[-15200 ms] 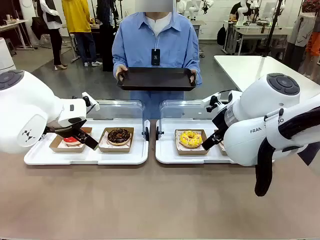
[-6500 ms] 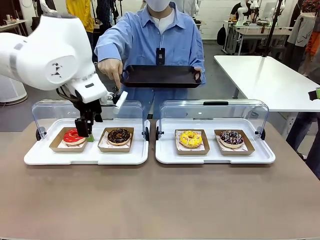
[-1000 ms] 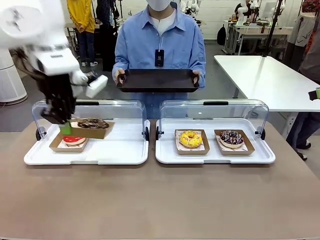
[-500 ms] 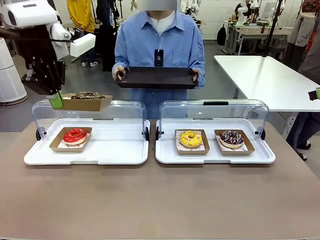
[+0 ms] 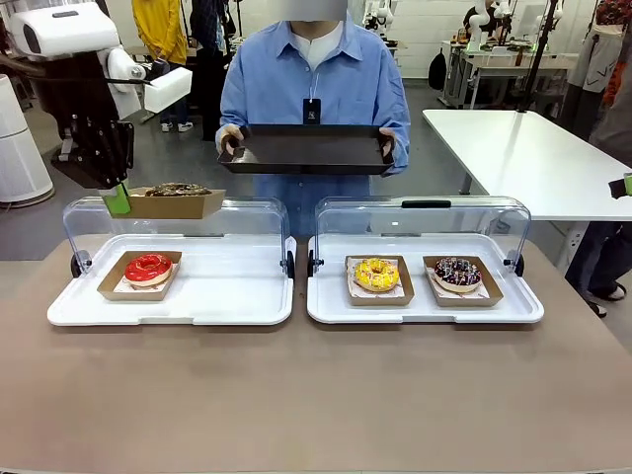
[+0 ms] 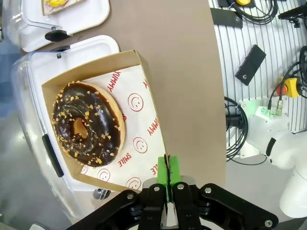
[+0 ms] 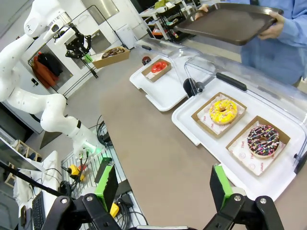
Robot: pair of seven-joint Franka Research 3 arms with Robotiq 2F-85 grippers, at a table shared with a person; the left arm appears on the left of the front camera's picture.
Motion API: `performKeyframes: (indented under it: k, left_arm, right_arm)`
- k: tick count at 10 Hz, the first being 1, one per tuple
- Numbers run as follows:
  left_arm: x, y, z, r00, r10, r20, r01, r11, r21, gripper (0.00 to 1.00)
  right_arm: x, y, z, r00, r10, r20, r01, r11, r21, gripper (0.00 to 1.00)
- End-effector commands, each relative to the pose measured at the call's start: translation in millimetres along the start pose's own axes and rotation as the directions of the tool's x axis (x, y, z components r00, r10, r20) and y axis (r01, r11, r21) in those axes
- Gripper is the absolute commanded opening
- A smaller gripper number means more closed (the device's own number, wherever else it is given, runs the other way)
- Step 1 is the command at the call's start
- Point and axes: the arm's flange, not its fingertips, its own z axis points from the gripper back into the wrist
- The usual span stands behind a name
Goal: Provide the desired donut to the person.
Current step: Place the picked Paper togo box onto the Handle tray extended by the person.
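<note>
Left hand (image 5: 117, 197) clenched on the edge of the cardboard box (image 5: 168, 204). The box with the chocolate donut (image 5: 176, 189) is now lifted clear of the left white tray (image 5: 237, 311), above lid height. Person (image 5: 311, 84) holds black tray (image 5: 304, 150) ready, just right of the box, so the carry-over remains. Right hand (image 7: 164, 181) released, empty.

The paper liner (image 6: 142, 120) reads "SMILE" and "UMMY".

White left arm (image 5: 61, 30), black left pincer (image 5: 117, 199), green pads (image 6: 174, 169)

Right gripper (image 7: 164, 182) jaws apart; left gripper (image 7: 89, 58) holds donut box (image 7: 111, 56) aloft.
</note>
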Motion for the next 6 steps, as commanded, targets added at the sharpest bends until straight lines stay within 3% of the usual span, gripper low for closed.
performKeyframes:
  k: [1, 6]
  left_arm:
    - [-0.1, -3.1, 4.4, 1.0, -0.001, -0.002, 0.001, 1.0, 0.007, 0.0]
    - [-0.1, -3.1, 4.4, 1.0, -0.001, -0.002, 0.001, 1.0, 0.007, 0.0]
  right_arm:
    - [-0.1, -0.3, -0.2, 1.0, -0.002, -0.002, 0.002, 1.0, -0.001, 1.0]
    - [-0.1, -0.3, -0.2, 1.0, -0.002, -0.002, 0.002, 1.0, -0.001, 1.0]
